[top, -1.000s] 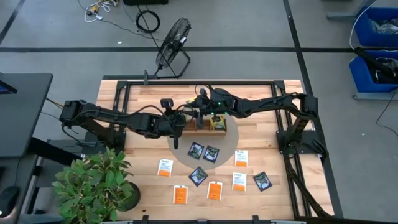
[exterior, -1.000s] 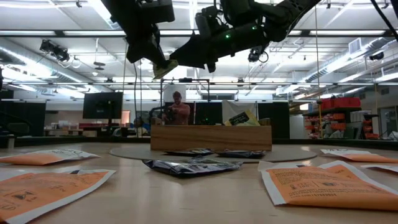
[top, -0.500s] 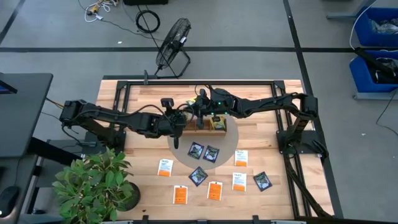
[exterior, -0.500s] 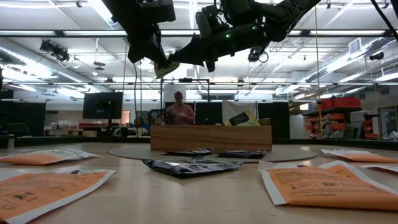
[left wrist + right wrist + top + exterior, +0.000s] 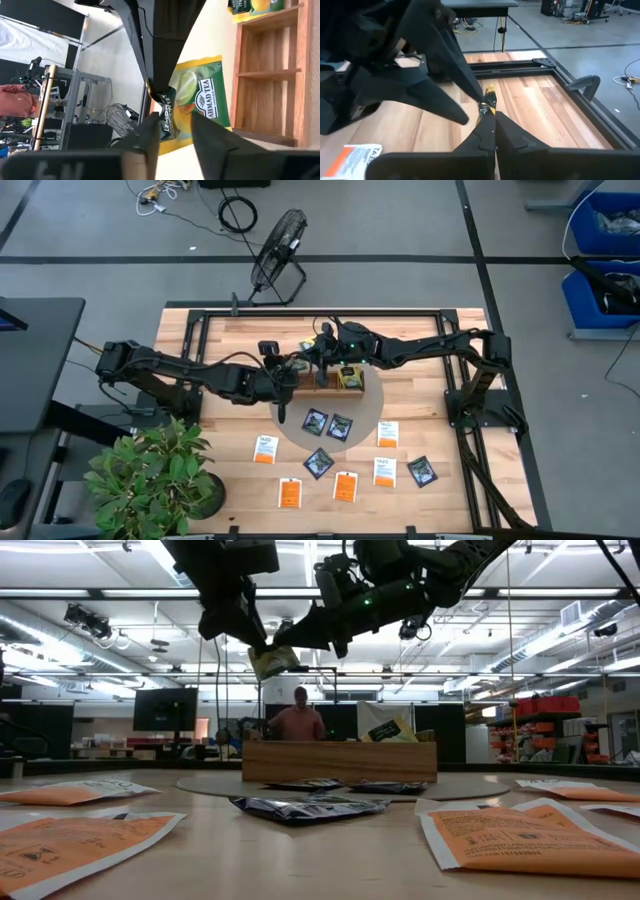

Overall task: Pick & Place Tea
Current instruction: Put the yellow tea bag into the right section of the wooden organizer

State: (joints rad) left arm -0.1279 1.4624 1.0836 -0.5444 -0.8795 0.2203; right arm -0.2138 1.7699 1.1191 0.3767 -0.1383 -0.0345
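A yellow-green tea packet hangs in the air above the left end of the wooden tray. My right gripper reaches in from the table's right and is shut on the packet. My left gripper comes from the left and is open, with its fingers on either side of the packet's near end. Another yellow-green packet stands in the tray. Dark, white-and-orange and orange packets lie flat on the table. My right gripper pinches the packet's top edge between its two shut fingers. The fingers slant down from the table's right. The packet hangs tilted below them, clear of the tray and table. My left gripper: I cannot tell whether a finger touches the packet.
The tray stands on a round mat at mid-table and has several bare compartments. A potted plant stands at the near left corner. A person is in the room beyond the far edge.
My right gripper has taken hold of the yellow-green packet and my left gripper has let it go. The packet's free end has dropped, so it now hangs lower, below the right fingers.
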